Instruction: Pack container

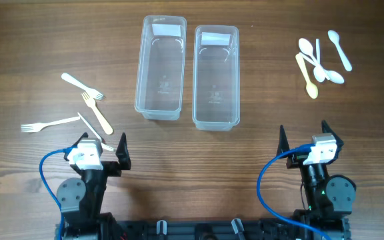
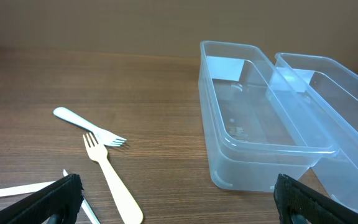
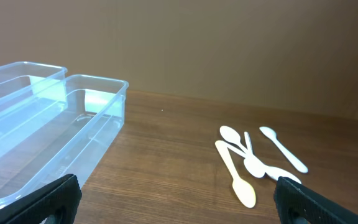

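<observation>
Two clear plastic containers stand side by side at the table's back middle, the left one [image 1: 160,67] and the right one [image 1: 215,77], both empty. Several plastic forks [image 1: 85,100] lie at the left. Several plastic spoons [image 1: 319,63] lie at the back right. My left gripper [image 1: 102,148] is open and empty near the front left, just in front of the forks [image 2: 107,171]. My right gripper [image 1: 304,137] is open and empty at the front right, well short of the spoons [image 3: 250,165]. The left container [image 2: 260,118] shows in the left wrist view, the right container [image 3: 73,143] in the right wrist view.
The wooden table [image 1: 245,167] carries nothing else between the grippers and the containers. Blue cables loop beside each arm base at the front edge.
</observation>
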### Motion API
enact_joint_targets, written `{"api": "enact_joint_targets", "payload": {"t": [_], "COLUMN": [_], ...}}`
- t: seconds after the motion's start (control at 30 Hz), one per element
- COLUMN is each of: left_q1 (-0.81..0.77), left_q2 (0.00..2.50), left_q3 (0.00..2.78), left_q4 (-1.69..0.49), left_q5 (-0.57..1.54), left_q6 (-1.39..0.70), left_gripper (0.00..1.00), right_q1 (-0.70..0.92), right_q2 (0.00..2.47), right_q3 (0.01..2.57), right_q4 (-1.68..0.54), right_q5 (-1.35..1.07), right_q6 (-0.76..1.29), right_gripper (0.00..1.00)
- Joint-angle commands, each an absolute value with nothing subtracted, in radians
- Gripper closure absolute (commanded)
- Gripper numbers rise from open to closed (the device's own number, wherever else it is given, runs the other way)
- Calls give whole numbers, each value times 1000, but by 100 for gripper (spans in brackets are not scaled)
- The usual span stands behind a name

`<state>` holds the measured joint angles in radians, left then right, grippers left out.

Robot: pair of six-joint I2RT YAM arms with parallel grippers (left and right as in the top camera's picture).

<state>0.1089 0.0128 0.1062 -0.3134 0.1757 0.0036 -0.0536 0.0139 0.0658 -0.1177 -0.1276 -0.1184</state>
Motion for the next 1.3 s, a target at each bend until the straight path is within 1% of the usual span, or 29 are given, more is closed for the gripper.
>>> {"api": "enact_joint_targets", "payload": {"t": [0.0, 0.53, 0.63, 0.73, 0.8, 0.87, 0.97, 1.07, 1.17, 1.27], "left_q1": [102, 102, 102, 102, 102, 102, 102, 102, 102, 102], "left_q2": [5, 5, 5, 5, 5, 5, 5, 5, 5, 5], "left_q3": [97, 97, 97, 97, 97, 97, 97, 97, 97, 97], "left_q4": [-310, -310, -310, -310, -310, -310, -310, -310, -310, -310], "left_q5": [166, 166, 166, 166, 166, 166, 166, 166, 166, 166], "left_q6": [23, 22, 23, 22, 22, 22, 22, 22, 22, 23], "left_gripper": [0, 0, 0, 0, 0, 0, 0, 0, 0, 0], "right_q1": [-59, -59, -59, -59, -59, -59, -59, -59, -59, -59], "right_q2": [11, 11, 11, 11, 11, 11, 33, 136, 324, 569], "right_q3": [57, 57, 57, 58, 60, 85, 215, 390, 618, 896], "right_q4": [-113, -112, -107, -40, 60, 129, 154, 107, -31, -238], "right_q5": [-129, -129, -195, -254, -310, -289, -197, -88, -21, -10], "right_q6": [-131, -131, -128, -92, -68, -68, -41, -46, -54, -84], "right_gripper": [0, 0, 0, 0, 0, 0, 0, 0, 0, 0]}}
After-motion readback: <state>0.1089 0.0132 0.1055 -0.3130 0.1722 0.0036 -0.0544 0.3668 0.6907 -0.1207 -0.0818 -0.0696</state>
